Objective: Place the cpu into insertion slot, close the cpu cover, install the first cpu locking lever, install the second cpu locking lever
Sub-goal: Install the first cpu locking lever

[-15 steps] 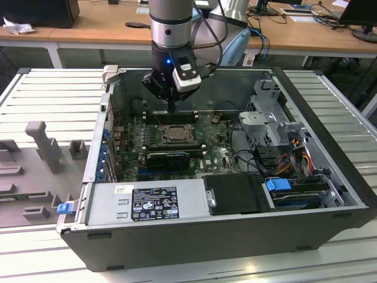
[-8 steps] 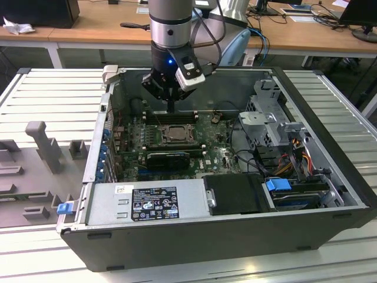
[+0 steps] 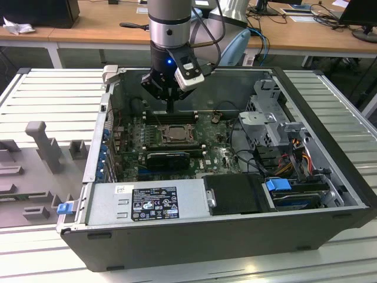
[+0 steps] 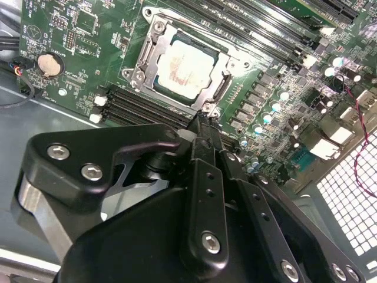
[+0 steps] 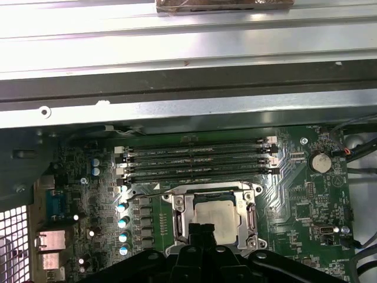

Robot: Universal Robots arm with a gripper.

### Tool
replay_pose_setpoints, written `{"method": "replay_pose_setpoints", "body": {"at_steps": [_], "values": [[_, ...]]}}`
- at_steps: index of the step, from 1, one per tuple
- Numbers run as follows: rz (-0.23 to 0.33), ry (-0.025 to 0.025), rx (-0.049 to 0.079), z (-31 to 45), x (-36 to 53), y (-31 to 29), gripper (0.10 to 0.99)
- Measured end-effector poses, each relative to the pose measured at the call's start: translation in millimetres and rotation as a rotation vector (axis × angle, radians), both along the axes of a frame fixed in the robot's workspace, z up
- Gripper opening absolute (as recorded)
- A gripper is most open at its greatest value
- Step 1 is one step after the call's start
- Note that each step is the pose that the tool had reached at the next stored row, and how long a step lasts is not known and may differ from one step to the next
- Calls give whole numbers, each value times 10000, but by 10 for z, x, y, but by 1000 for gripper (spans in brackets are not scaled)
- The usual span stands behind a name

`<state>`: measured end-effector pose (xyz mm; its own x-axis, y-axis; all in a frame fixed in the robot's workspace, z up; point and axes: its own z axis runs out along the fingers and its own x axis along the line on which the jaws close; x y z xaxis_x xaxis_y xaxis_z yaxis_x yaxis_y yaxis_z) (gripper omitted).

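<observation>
The open computer case [image 3: 330, 194] lies on its side with the motherboard [image 3: 218, 156] facing up. In the exterior view the gripper [image 3: 170, 108] hangs over the board at about 12 o'clock of the insertion slot [image 3: 175, 133], its fingers [image 4: 206, 141] pressed together with nothing between them, their tip just beside the slot's metal rim in the second wrist view.

The cpu [image 4: 187, 66] already sits in the insertion slot [image 4: 177, 65], and the cpu cover [image 4: 154, 41] appears to lie down around it, the chip's pale top showing through the window. The first wrist view shows the same: the cpu [image 5: 215, 219] framed by the cpu cover [image 5: 184, 207], with the memory slots [image 5: 197, 160] at its 12 o'clock.

The main risk, as I judge it, is the narrow tip slipping off a thin locking lever and striking the cover, the chip's top, or the capacitors [image 5: 122, 221] at the socket's 9 o'clock. A lever that misses its catch would leave the cover loose.

Hard to make out: whether either locking lever is latched, since the wire levers blend into the frame. The fingers hide part of the near edge of the socket in the first wrist view, and in the exterior view the arm's wrist covers part of the case's far wall behind it.
</observation>
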<state>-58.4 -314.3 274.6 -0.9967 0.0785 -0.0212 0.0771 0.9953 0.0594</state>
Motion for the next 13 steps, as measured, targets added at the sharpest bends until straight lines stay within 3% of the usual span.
{"method": "replay_pose_setpoints", "body": {"at_steps": [13], "values": [[0,0,0,0,-46,0,106]]}}
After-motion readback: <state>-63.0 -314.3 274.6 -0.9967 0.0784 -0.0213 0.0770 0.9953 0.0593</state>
